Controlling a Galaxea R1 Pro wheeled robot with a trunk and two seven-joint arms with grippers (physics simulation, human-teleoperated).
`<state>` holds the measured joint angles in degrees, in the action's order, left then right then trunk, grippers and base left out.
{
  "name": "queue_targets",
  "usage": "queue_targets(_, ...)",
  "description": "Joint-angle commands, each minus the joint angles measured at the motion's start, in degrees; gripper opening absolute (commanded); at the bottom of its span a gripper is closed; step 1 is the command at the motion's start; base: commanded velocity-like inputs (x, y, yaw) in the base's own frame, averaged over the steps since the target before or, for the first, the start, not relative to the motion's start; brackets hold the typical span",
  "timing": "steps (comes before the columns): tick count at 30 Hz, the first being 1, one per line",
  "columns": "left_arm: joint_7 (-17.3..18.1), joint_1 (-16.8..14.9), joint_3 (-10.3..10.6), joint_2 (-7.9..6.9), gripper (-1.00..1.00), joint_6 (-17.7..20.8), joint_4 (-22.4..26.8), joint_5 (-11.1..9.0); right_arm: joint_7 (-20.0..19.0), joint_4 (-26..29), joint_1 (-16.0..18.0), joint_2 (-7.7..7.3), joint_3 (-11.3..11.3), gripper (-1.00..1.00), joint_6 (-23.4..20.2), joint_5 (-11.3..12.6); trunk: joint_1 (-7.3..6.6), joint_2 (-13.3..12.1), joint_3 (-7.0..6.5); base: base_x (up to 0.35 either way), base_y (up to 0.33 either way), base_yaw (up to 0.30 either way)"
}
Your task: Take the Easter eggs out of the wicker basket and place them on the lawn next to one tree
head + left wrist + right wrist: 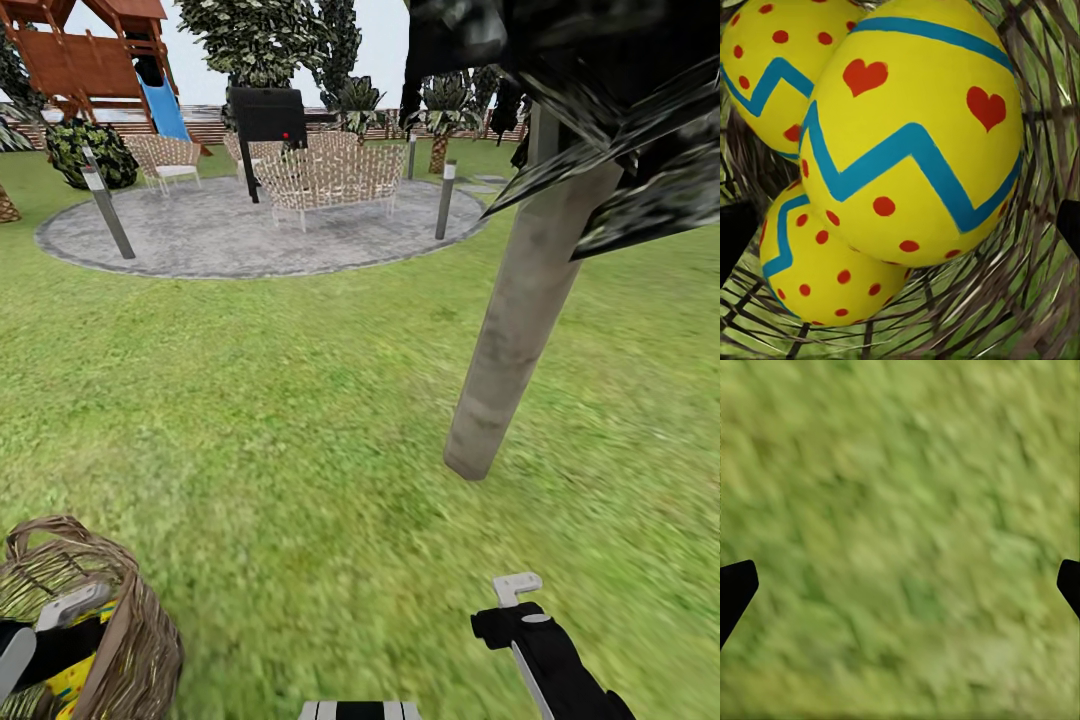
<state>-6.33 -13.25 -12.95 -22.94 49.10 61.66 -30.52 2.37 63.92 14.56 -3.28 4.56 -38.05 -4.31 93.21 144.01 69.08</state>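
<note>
Basket [130, 640] on the lawn [300, 420], low at the head view's left edge, with the left gripper [60, 625] reaching down inside it; yellow egg surface visible past the rim. Left wrist view: three eggs [911, 135] packed together against the wicker wall, touching one another (the nearest carries red hearts as well as dots); dark jaw tips sit at either edge of that view, set wide, closed on nothing. Right gripper [517, 590] hovers over bare grass, its jaws also wide apart in the right wrist view [900, 585]. Tree [525, 300] trunk stands ahead and right, well apart from the basket. Paved circle [250, 235] with wicker chairs [330, 180] beyond.
</note>
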Motion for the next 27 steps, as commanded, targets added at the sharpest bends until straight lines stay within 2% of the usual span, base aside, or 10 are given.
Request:
queue_targets(1,-0.54,-0.02,0.01,-0.05,1.00,0.18,-0.48,-0.57,0.08,0.05,0.03,-0.04,0.19,1.00,-0.36,-0.43,-0.01,0.02,0.05,0.000,0.000,0.000)
queue_targets(9,-0.51,-0.02,0.03,0.08,1.00,0.03,-0.76,-0.73,0.16,-0.02,0.03,0.03,0.18,1.00,-0.28,-0.52,-0.01,0.02,0.05,0.091,0.000,0.000)
queue_targets(24,-0.45,-0.02,0.00,0.70,1.00,0.03,-0.02,-0.83,0.18,-0.19,0.03,0.08,0.27,1.00,-0.18,-0.52,0.38,0.22,3.37,0.000,0.000,0.000)
queue_targets(27,-0.44,-0.02,-0.05,0.70,1.00,0.03,0.44,-0.86,0.13,-0.19,0.03,0.15,0.27,1.00,-0.18,-0.52,0.38,0.22,3.37,0.000,0.000,0.000)
